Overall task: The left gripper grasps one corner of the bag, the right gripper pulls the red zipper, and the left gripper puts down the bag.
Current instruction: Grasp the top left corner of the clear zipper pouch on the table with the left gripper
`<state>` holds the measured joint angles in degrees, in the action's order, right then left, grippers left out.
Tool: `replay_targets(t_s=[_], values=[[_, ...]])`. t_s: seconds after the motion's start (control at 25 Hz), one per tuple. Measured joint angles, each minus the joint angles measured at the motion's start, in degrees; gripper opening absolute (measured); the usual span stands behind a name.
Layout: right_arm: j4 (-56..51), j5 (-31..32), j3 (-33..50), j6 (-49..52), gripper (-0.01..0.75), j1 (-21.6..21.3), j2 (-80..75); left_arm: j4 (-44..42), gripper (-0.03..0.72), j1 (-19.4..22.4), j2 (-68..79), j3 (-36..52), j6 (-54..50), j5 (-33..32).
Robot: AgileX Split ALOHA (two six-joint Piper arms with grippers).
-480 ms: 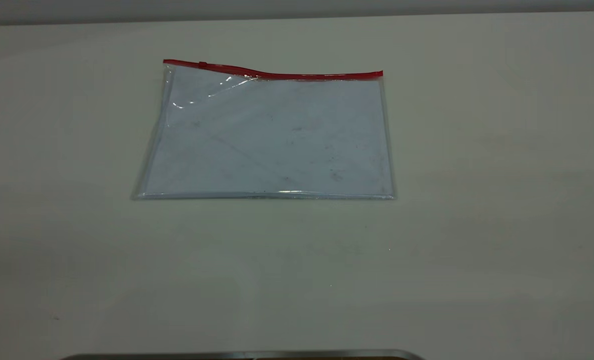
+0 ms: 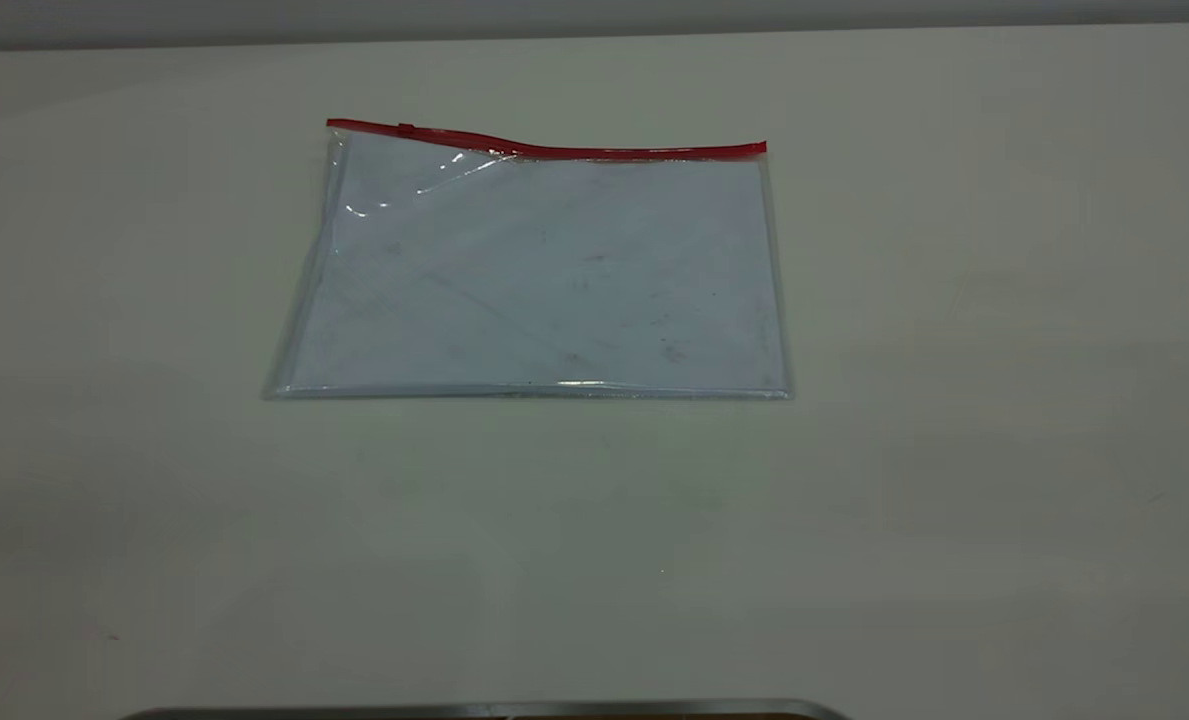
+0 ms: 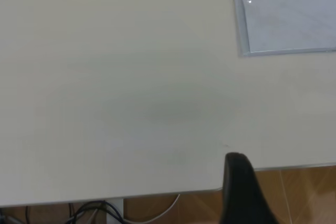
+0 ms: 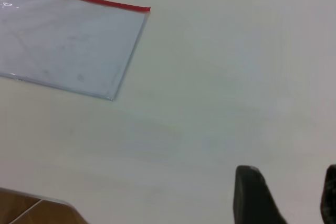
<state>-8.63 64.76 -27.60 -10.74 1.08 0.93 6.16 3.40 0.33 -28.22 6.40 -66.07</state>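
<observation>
The surface (image 2: pixel 954 450) is a wide, pale off-white tabletop with faint smudges and even, diffuse lighting. A grey wall strip (image 2: pixel 594 15) runs behind its far edge. Past the near edge, the wrist views show brown tiled floor (image 3: pixel 299 192), plus dark and white cables (image 3: pixel 105 211) beside a white table leg (image 3: pixel 115 208).

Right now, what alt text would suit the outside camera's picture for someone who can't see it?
A clear bag lies flat on a pale table, its red zipper along the far edge. No robot arm appears.
</observation>
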Motion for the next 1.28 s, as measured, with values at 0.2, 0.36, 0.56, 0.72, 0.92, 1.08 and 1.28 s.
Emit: replay_targets(t_s=[0.2,0.36,0.56,0.72,0.92,1.08,1.28], values=[[0.0,0.0,0.0,0.0,0.359,0.0,0.0,0.0,0.483,0.0,0.0,0.0,0.0,0.0],[0.0,0.0,0.0,0.0,0.359,0.0,0.0,0.0,0.483,0.0,0.0,0.0,-0.07,0.0],[0.0,0.0,0.0,0.0,0.359,0.0,0.0,0.4,0.483,0.0,0.0,0.0,-0.07,0.05],[0.0,0.0,0.0,0.0,0.359,0.0,0.0,1.03,0.483,0.0,0.0,0.0,-0.07,0.05],[0.0,0.0,0.0,0.0,0.359,0.0,0.0,1.28,0.483,0.0,0.0,0.0,-0.07,1.16],[-0.31,0.0,0.0,0.0,0.359,0.0,0.0,2.22,0.483,0.0,0.0,0.0,-0.07,1.75],[-2.48,-0.16,0.0,0.47,0.359,0.0,0.0,6.51,0.483,0.0,0.0,0.0,-0.16,3.1]])
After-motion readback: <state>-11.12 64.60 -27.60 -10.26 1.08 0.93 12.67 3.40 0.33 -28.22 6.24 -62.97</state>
